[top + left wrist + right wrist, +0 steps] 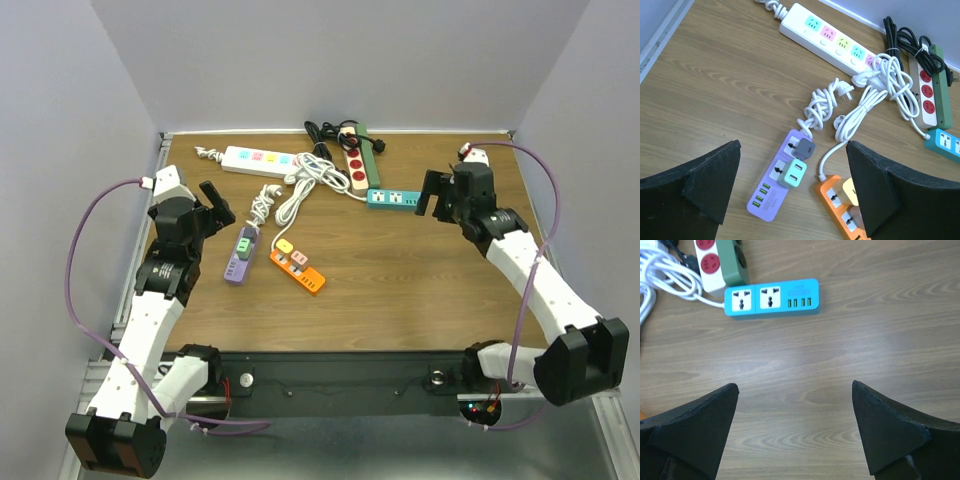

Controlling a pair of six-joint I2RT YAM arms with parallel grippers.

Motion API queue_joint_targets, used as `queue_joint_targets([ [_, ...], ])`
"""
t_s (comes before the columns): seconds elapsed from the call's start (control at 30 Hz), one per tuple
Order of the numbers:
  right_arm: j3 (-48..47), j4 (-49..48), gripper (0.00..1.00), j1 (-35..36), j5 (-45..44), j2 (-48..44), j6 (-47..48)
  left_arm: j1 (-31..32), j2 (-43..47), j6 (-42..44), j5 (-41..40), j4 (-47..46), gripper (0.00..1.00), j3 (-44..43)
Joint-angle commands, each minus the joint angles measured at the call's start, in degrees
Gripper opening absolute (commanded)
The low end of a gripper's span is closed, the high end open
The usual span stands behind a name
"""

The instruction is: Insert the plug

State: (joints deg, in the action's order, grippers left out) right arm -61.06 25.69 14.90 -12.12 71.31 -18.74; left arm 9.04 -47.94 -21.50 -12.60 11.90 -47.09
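Both arms hover above a wooden table point(420, 290) strewn with power strips, and neither holds anything: the left gripper point(792, 146) and right gripper point(795, 387) each have their fingers spread wide. The likeliest plug point(844, 91) is white and lies loose on the wood at about 1 o'clock from the purple strip point(771, 204), on the end of that strip's knotted white cord point(815, 107). It looks light, hard and smooth. The bunched cord will probably tug back, so the flat sides of the plug body, behind the prongs, seem the best place to pinch. The left wrist view alone shows the prongs and two adapters already seated in the purple strip. The right wrist view shows a blue strip point(771, 296) at 12 o'clock with two free sockets but no plug. Only the overhead view shows both arms together
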Motion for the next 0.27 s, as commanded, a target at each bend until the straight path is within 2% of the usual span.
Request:
queue_joint_targets([
  [0.0,0.4,-4.0,1.0,-0.6,-4.8,-4.5,0.6,0.4,0.3,0.8,-2.8,-1.5,0.99,-4.1],
  [0.23,0.4,-4.2,1.0,-0.6,-9.1,-7.5,1.3,0.4,-1.9,1.5,-7.1,-1.8,0.99,-6.6],
])
